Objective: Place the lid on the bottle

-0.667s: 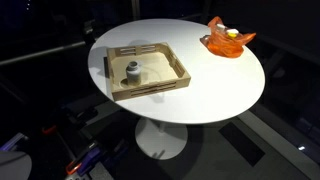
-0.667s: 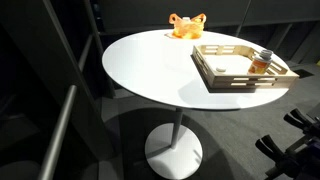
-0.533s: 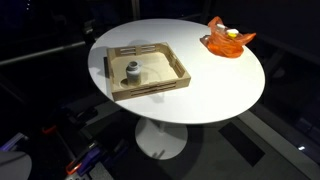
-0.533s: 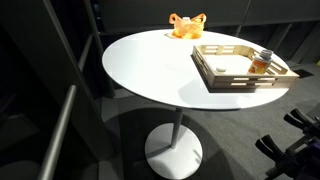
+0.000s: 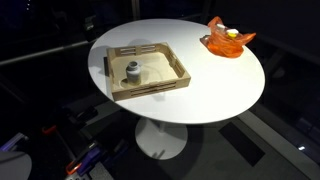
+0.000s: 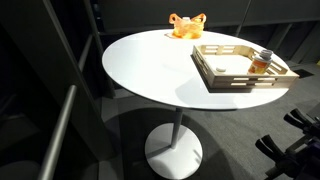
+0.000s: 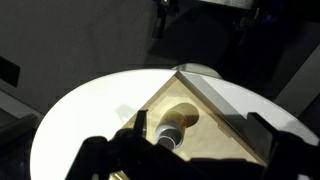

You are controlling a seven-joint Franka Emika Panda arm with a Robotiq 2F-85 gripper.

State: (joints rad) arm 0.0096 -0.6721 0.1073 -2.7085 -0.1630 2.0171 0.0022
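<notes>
The bottle (image 5: pixel 132 72) is small, squat and whitish with an orange label, and stands upright in the wooden tray (image 5: pixel 165 84). It also shows in an exterior view (image 6: pixel 262 61) and in the wrist view (image 7: pixel 170 133). Its top is whitish and round; I cannot tell whether that is the lid resting on it. A small white disc, perhaps a loose lid, shows in the tray in one exterior view. My gripper (image 7: pixel 205 140) appears in the wrist view, above the tray, open and empty. Its dark fingers (image 7: pixel 266 136) stand wide apart and the bottle sits close to the left one. The arm shows dimly in one exterior view.
The tray (image 6: pixel 240 82) lies near one edge of a round white pedestal table (image 5: pixel 215 85). An orange plastic bag (image 5: pixel 229 40) stands near the far rim and shows in both exterior views (image 6: pixel 186 25). Dark floor surrounds the table.
</notes>
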